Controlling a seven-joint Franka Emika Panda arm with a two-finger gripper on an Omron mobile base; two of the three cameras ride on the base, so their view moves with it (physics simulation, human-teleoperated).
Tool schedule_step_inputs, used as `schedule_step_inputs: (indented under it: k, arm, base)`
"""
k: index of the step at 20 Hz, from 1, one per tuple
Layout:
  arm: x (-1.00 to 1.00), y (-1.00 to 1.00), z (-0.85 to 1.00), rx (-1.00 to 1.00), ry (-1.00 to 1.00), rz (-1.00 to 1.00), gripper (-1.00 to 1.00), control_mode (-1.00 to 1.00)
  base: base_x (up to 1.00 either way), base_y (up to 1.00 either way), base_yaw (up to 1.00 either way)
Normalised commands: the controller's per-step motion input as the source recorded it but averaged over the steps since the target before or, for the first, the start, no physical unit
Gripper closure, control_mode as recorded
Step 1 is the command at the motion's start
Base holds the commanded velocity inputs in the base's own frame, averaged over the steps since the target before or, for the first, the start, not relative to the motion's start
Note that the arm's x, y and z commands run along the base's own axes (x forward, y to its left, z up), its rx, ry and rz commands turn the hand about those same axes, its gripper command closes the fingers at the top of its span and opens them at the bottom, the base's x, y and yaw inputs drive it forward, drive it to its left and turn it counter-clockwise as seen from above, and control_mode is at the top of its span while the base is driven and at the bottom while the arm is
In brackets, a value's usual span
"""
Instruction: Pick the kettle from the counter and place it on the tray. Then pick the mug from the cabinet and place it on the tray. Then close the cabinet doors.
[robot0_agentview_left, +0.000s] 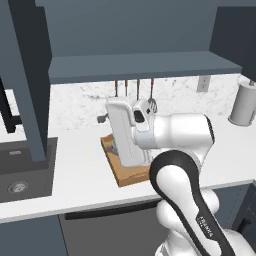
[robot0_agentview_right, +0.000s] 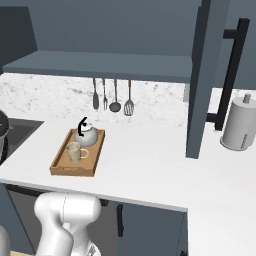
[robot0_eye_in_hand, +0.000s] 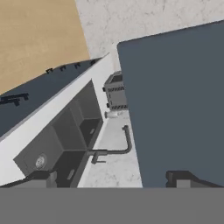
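The wooden tray lies on the white counter. On it stand the silvery kettle at the far end and the beige mug in front of it. The dark cabinet shelf above is bare. Both cabinet doors stand open: the left door and the right door with its black bar handle. In the hand view my gripper is open and holds nothing. A broad slate-blue door panel lies right ahead of it. My arm covers most of the tray.
A dark sink with a faucet sits left of the tray, and a toaster stands beyond it. Utensils hang on the back wall. A grey paper-towel roll stands at the right.
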Motion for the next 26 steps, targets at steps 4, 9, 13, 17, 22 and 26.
schedule_step_inputs:
  k: [4, 9, 13, 17, 22, 26]
  arm:
    - [-0.41, 0.61, 0.39, -0.15, -0.12, -0.01, -1.00, -1.00]
    - [-0.55, 0.43, 0.32, -0.12, -0.12, -0.03, -1.00, -1.00]
    - [-0.53, 0.54, 0.05, -0.04, 0.00, -0.15, -1.00, -1.00]
    - [-0.26, 0.59, 0.02, 0.00, 0.01, -0.12, -1.00, -1.00]
    - [-0.19, 0.45, 0.11, 0.03, 0.00, -0.08, -1.00, -1.00]
    - [0.07, 0.53, 0.06, 0.01, 0.01, -0.04, -1.00, -1.00]
  base:
    - [0.00, 0.00, 0.00]
    - [0.00, 0.00, 0.00]
    - [0.00, 0.00, 0.00]
    - [0.00, 0.00, 0.00]
    - [0.00, 0.00, 0.00]
    - [0.00, 0.00, 0.00]
